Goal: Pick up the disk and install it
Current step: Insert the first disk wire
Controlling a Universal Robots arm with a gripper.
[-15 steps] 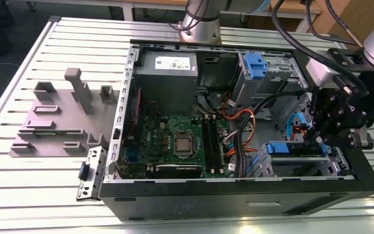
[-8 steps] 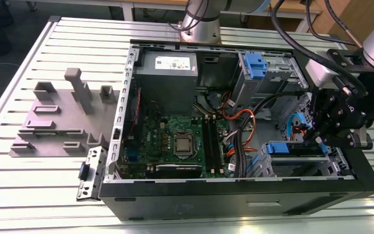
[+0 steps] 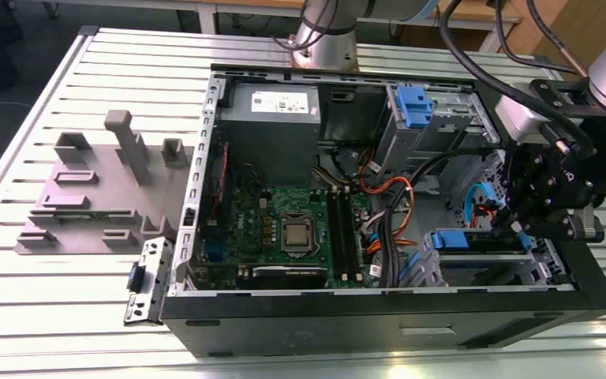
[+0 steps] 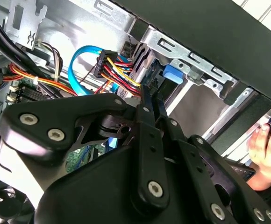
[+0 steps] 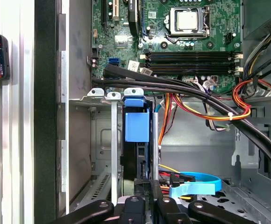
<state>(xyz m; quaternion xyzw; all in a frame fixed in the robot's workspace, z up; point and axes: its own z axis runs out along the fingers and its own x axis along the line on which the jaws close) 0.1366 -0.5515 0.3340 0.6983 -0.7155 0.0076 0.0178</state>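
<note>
Exterior view: an open computer case (image 3: 387,324) lies on a slatted metal table (image 3: 50,316), with a grey fixture (image 3: 103,189) beside it at the exterior view's left. Inside, the power supply (image 3: 271,103) sits in the upper middle of the frame and the motherboard (image 3: 282,229) lies below it. An upper drive cage (image 3: 429,118) stands at the upper right.

The pincer (image 3: 516,229) hangs over the lower drive bay at the exterior view's right, closed just above the rear end of the disk (image 3: 461,239). In the first wrist view the disk (image 5: 137,128) stands on edge between the bay's metal rails (image 5: 113,140). Thick black cables (image 5: 173,88) cross just beyond its blue tab, and a blue data cable (image 5: 196,184) curls beside the pincer (image 5: 147,198). In the second wrist view red and yellow power wires (image 4: 119,70) crowd close to the fingers (image 4: 147,100), and a person's hand (image 4: 266,149) rests outside the case.
</note>
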